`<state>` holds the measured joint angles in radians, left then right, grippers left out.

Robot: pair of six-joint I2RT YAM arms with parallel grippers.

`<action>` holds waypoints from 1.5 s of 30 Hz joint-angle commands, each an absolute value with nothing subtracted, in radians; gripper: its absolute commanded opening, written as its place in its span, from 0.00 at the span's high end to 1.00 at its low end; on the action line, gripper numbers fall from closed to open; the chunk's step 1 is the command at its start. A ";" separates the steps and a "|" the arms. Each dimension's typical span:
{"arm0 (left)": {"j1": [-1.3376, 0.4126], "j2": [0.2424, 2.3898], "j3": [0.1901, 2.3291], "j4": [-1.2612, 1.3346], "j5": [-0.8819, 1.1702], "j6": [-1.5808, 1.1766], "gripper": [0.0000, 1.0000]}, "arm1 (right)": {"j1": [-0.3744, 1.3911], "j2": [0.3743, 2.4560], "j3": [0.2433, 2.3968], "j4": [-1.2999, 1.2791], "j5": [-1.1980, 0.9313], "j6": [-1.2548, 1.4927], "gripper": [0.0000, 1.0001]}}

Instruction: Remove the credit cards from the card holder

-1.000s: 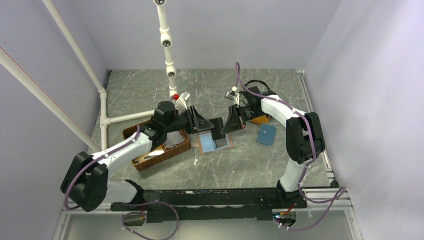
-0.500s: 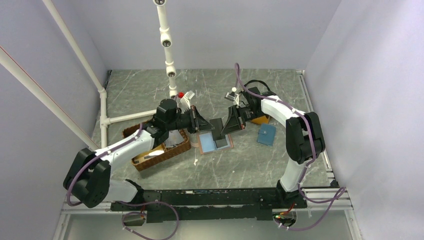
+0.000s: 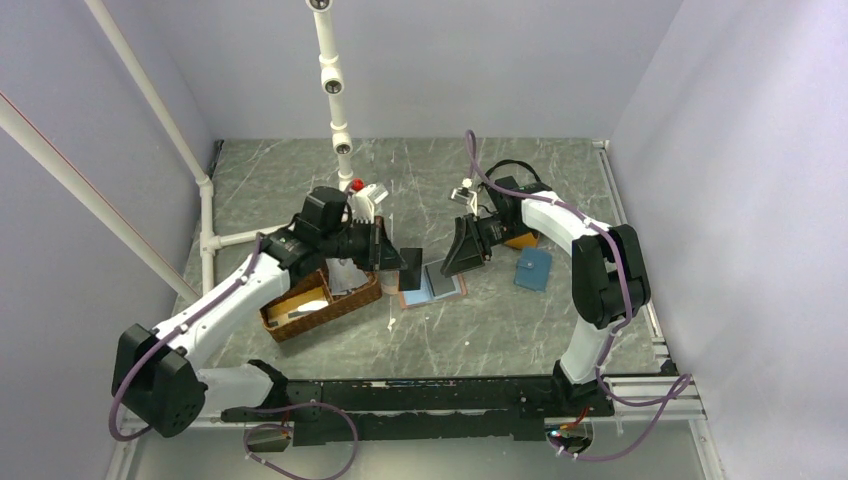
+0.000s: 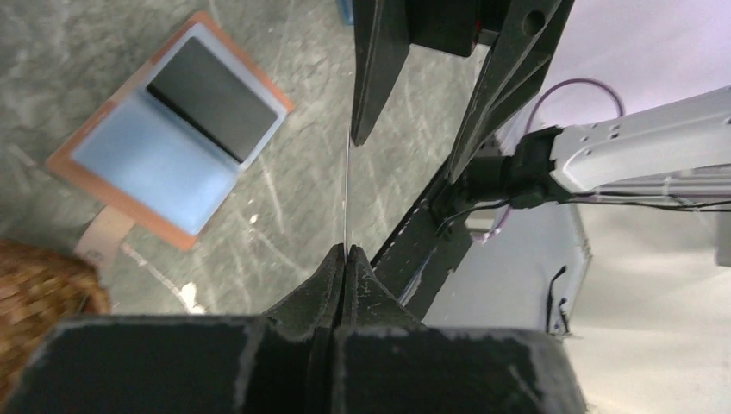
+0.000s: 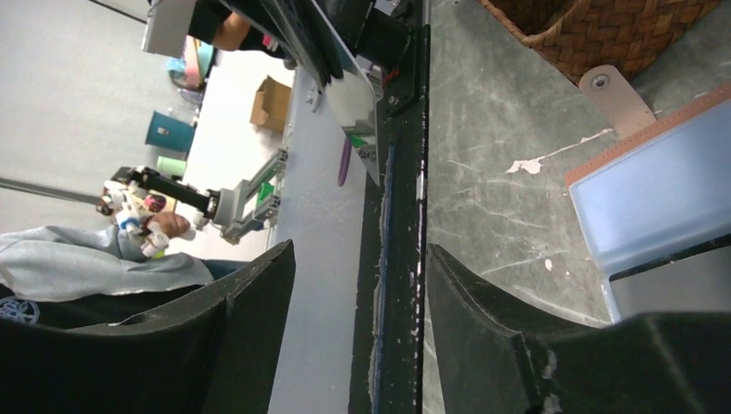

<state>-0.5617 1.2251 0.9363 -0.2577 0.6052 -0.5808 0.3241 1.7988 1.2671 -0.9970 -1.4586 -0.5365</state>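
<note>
The salmon-pink card holder [image 3: 432, 285] lies open on the table, light-blue pockets up, with one dark grey credit card [image 4: 211, 97] still in a pocket. My left gripper [image 3: 392, 260] is shut on another credit card [image 3: 411, 266], held above the left part of the holder. In the left wrist view that card [image 4: 347, 190] shows edge-on as a thin line rising from the shut left gripper [image 4: 345, 250]. My right gripper [image 3: 462, 252] stands open and holds nothing, just right of the card, above the holder [image 5: 664, 185]. The right gripper [image 5: 360, 250] has nothing between its fingers.
A wicker basket [image 3: 320, 300] sits left of the holder, under my left arm. An orange wallet [image 3: 520, 238] and a teal-blue wallet [image 3: 533, 268] lie to the right. A white pipe frame [image 3: 335, 90] stands at the back left.
The left gripper shut on the card that the right gripper held. The right gripper then opened and let go. The left arm drew back to the left with the card.
</note>
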 commanded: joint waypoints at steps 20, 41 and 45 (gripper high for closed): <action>-0.518 1.055 1.264 -1.047 -0.048 0.104 1.00 | 0.327 1.754 1.289 -1.045 -1.375 -0.659 0.37; -0.471 1.065 1.187 -1.069 -0.388 0.318 1.00 | 0.327 1.784 1.307 -1.073 -1.338 -0.684 0.37; -0.461 1.068 1.135 -1.020 -0.460 0.338 1.00 | 0.327 1.785 1.304 -1.067 -1.333 -0.679 0.37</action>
<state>-0.4717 1.0706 1.1671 -1.0714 -0.3664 0.2771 0.3244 1.7844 1.2728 -1.0622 -1.3315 -0.6468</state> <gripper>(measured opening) 0.012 0.626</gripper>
